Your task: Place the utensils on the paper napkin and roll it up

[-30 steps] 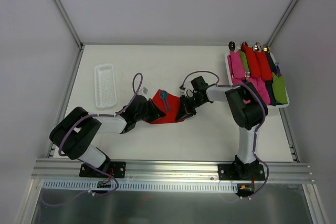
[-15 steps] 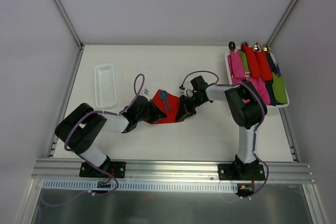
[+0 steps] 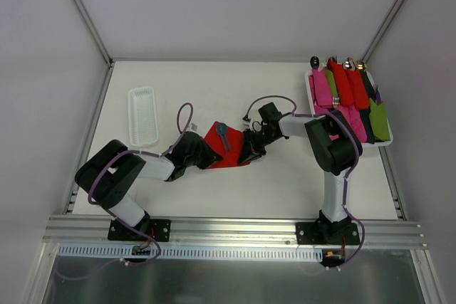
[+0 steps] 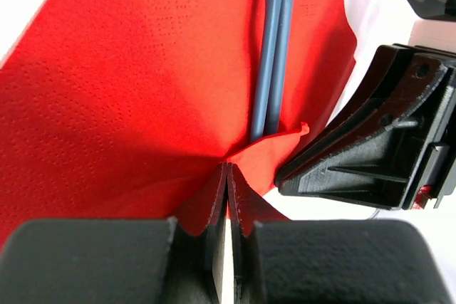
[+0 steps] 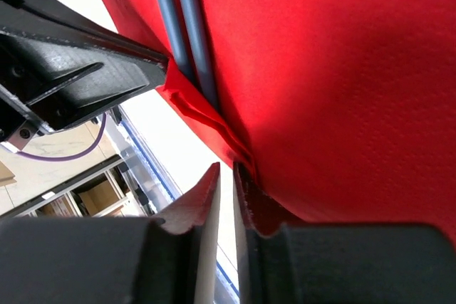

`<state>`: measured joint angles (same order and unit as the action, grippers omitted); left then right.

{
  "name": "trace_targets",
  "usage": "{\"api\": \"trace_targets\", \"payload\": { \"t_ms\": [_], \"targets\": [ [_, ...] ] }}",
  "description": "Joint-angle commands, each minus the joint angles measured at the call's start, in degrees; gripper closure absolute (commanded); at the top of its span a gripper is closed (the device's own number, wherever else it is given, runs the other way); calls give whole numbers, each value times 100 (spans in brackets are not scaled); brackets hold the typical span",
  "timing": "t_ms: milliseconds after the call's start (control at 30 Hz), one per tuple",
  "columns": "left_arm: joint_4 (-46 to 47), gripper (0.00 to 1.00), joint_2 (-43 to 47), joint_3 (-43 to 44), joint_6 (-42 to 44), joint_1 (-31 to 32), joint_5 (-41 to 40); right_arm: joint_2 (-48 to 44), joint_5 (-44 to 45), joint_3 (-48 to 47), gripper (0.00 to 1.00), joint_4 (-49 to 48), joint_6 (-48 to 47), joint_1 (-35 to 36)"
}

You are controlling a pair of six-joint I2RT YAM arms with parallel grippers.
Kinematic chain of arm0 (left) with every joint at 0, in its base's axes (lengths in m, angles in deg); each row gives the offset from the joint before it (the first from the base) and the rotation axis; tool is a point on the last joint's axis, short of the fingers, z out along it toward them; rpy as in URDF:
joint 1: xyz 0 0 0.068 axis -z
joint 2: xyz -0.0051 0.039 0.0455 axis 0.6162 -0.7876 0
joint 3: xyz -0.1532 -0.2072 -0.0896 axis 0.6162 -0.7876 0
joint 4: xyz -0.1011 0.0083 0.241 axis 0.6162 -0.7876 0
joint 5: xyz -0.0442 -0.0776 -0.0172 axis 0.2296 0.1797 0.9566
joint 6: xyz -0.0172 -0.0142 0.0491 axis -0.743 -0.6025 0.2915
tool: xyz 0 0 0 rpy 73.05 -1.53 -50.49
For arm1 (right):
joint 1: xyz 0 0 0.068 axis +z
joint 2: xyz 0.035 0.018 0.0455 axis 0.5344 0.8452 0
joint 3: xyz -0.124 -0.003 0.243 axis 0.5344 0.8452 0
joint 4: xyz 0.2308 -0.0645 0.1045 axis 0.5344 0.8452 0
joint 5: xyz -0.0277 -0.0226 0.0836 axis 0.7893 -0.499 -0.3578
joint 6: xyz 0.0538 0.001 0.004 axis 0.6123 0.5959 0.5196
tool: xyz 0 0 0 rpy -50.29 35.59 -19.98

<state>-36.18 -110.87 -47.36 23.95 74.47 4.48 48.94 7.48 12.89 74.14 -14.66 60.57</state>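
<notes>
1. A bright-red paper napkin point(image 3: 229, 156) lies flat near the middle of the white table point(image 3: 285, 190), between the two arms' heads
2. Two slim blue-grey utensils point(image 4: 274, 48) lie side by side on the napkin with their handles nearly touching; from above, a rounded blue end shows near the napkin's far edge
3. One edge of the napkin is folded up over the handle ends, making a small pointed flap
4. The left gripper point(image 4: 226, 176) meets the napkin from the left, jaws pressed fully together with the tips right at that flap; whether paper is nipped between them cannot be told
5. The right gripper point(image 5: 226, 172) meets it from the opposite side, jaws a narrow slit apart with bare table showing through the gap, one fingertip against the napkin's crumpled edge
6. The two grippers sit close together, just beside each other
7. Well apart on the left lies a long white tray point(image 3: 142, 115)
8. At the far right corner, a second tray point(image 3: 311, 97) holds rolled bundles point(image 3: 342, 87) in red, pink, green and dark colours
</notes>
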Motion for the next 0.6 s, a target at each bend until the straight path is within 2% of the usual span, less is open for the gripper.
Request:
{"api": "trace_targets", "payload": {
  "t_ms": [0,200,300,333,433,567],
  "targets": [
    [-189,100,-126,67,-96,49,-156,-60,266,-129,83,299,-298,-6],
    [-488,100,-214,155,-149,40,-200,-648,283,-244,74,423,-298,-50],
    [-533,100,-240,164,-158,40,-200,-1009,590,-270,66,440,-307,-146],
    [-550,100,-249,164,-167,40,-200,-1079,756,-297,58,458,-298,-173],
    [-585,100,-240,147,-184,40,-218,-1186,1090,-367,45,580,-298,-331],
    [-603,100,-249,164,-184,40,-209,-1089,1539,-490,32,703,-474,-603]
  ]
}}
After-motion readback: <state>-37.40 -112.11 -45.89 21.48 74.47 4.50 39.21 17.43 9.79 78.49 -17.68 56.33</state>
